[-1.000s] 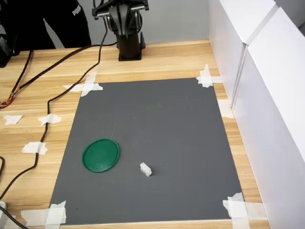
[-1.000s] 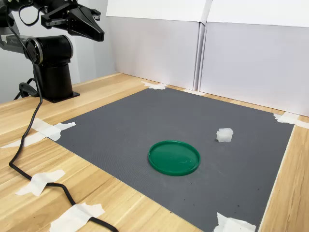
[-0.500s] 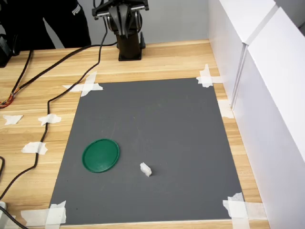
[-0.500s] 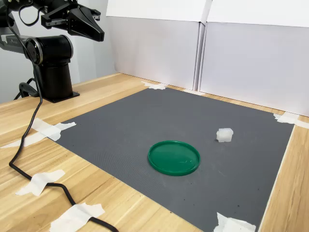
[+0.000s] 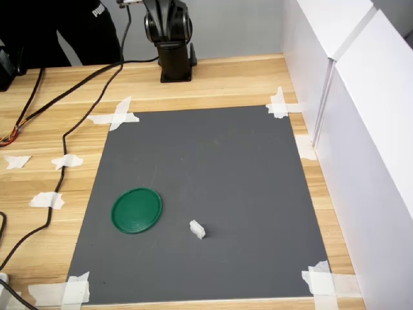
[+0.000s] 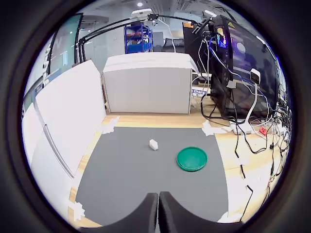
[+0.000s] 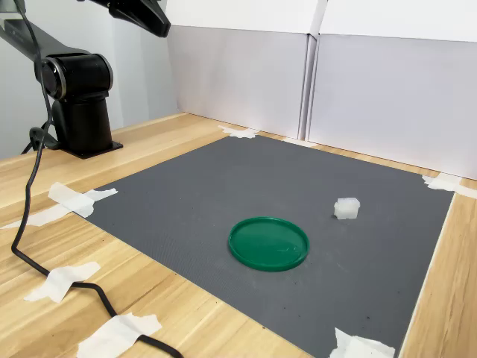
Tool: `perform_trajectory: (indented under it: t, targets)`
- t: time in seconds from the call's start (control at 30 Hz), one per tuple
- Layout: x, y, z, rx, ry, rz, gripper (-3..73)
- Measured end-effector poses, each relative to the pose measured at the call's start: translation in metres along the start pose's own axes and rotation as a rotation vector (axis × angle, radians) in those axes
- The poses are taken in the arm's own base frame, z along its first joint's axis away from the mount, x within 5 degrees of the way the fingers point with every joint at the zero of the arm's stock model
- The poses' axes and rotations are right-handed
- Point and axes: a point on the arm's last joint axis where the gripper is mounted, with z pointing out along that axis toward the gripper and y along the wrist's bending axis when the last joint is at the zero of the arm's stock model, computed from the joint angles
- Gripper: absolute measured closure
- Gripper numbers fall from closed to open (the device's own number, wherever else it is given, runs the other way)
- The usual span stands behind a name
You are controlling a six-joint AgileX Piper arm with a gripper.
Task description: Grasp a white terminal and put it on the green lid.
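Gripper (image 6: pixel 158 206) high above mat (image 6: pixel 126 184), fingers pressed together, empty; lid (image 6: pixel 192 158) beyond; terminal (image 6: pixel 153 144) just past, at lid's ten o'clock, well apart; looks light, rigid, tiny; pinch across its short flat sides.

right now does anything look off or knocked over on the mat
Nothing stands out. The white terminal sits alone on the grey mat, apart from the green lid, which lies flat. The gripper is shut, well above them.

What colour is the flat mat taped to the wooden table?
Dark grey; the flat mat on the wooden table shows best in the first exterior view.
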Motion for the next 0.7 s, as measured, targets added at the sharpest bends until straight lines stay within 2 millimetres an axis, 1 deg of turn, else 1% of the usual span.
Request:
perform_trajectory:
  t: [0.17,0.37,0.53,0.63,0.7]
  targets:
    - [-0.031,-0.003,0.017,0.003,0.115,-0.025,71.1]
    - [-0.059,-0.008,0.045,0.004,0.256,-0.126,71.1]
    - [-0.085,-0.013,0.068,0.001,0.318,-0.224,71.1]
    - [-0.098,-0.015,0.081,-0.015,0.362,-0.295,69.9]
    - [-0.105,-0.017,0.090,-0.018,0.398,-0.335,67.5]
